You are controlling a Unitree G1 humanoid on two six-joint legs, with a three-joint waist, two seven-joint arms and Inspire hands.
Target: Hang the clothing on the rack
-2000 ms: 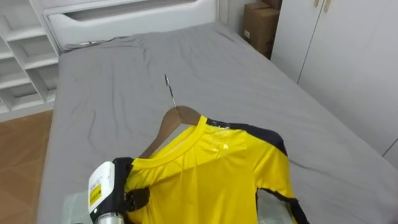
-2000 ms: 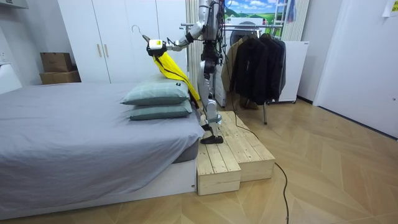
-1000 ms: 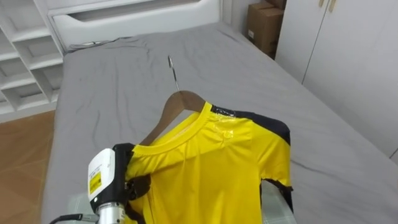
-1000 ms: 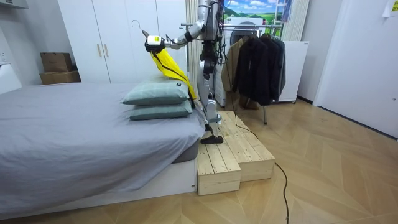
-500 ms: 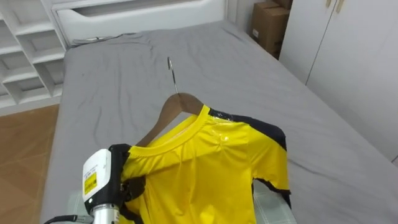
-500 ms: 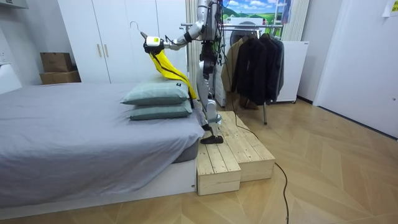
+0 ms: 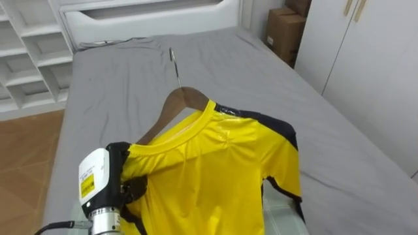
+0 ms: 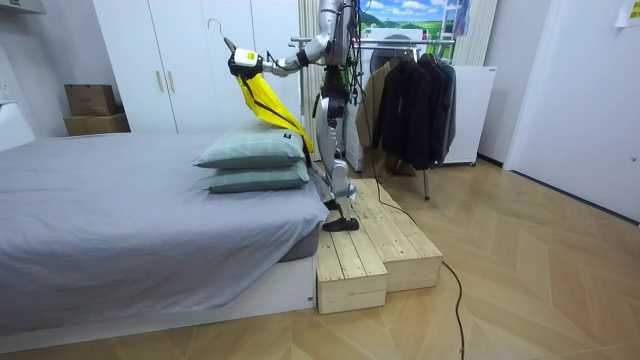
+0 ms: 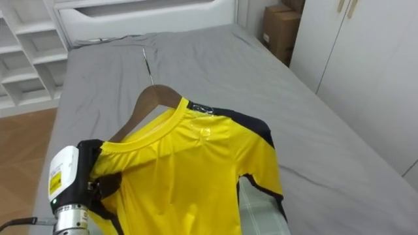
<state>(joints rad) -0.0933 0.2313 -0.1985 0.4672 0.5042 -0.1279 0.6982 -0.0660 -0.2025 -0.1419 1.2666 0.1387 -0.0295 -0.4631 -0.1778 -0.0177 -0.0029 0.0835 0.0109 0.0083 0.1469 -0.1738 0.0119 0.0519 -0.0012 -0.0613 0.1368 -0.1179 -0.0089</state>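
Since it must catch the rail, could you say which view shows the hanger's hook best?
The room view: atop the hanger, the hook curves side-on against the wardrobe. Both eye views show a foreshortened wire.

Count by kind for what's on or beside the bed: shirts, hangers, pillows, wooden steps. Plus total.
yellow shirt: 1
wooden hanger: 1
pillows: 2, stacked
wooden steps: 2
Total: 6

The left hand [image 7: 132,190] sits at the eye views' lower left (forearm rising from the bottom edge), dark fingers curled into the yellow shirt's [image 7: 209,170] shoulder. In the room view, that arm stretches high toward the upper left.
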